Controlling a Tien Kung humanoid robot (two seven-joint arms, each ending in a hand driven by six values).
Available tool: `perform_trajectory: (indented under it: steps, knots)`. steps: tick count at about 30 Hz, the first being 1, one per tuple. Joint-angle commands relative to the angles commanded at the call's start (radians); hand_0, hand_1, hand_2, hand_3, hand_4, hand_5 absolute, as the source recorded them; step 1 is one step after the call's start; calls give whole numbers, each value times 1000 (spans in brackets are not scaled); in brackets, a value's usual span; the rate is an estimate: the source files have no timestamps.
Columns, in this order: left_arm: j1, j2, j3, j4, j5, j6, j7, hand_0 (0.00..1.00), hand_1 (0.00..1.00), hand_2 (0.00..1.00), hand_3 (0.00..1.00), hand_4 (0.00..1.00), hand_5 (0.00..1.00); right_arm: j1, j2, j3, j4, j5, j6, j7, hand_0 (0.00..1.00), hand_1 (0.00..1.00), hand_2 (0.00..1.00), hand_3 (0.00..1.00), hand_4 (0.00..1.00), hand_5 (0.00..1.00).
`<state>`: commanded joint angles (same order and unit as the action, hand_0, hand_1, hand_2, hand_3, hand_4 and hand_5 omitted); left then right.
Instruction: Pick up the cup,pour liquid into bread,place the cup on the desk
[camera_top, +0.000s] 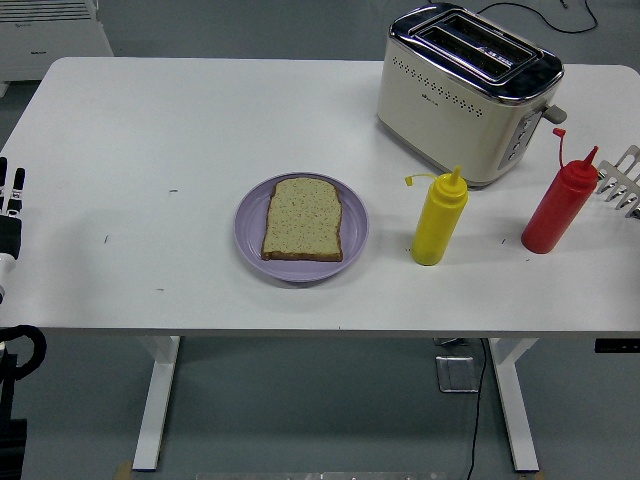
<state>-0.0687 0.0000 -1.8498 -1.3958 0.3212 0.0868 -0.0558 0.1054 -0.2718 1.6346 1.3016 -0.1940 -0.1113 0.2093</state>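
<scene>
Saw no cup anywhere on the white table (150, 120); took a squeeze bottle as the likely thing to pick up. Judged the pickup not yet begun. Nearest, found the bread (302, 218) lying flat on the purple plate (250, 215), untouched. Just right of the plate stood the yellow bottle (438, 222), upright, cap hanging off its nozzle. Farther right stood the red bottle (558, 208), also upright, and behind both the toaster (465, 90).

Would do best to wrap the bottle around its middle, below the nozzle, lift straight up to clear its neighbour, and tip only once over the bread. Should squeeze lightly, since soft walls spill early.

At the left edge rested the left hand (8, 215), fingers (10, 185) seemingly straight and empty. At the right edge sat a white rack, just beside the red bottle's nozzle.
</scene>
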Motion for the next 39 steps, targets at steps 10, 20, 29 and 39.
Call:
perform_trajectory:
  steps: [10, 20, 29, 39]
  knots:
    - [-3, 0, -3, -1, -1, 1, 0, 787, 743, 734, 683, 565, 998, 4, 1, 7, -2, -24, -3, -41, 817, 750, 801, 825, 691, 669]
    - [-5, 0, -5, 0, -1, 0, 0, 787, 743, 734, 683, 564, 998, 7, 3, 6, -3, -22, -2, -49, 810, 748, 801, 824, 688, 672]
    - [-6, 0, -7, -1, -1, 0, 0, 787, 743, 734, 683, 565, 998, 9, 4, 6, -5, -19, -4, -50, 807, 747, 800, 824, 681, 670]
    - [-8, 0, -9, -2, 0, -1, 0, 787, 743, 734, 683, 565, 998, 11, 7, 5, -5, -21, -3, -55, 804, 743, 799, 818, 672, 669]
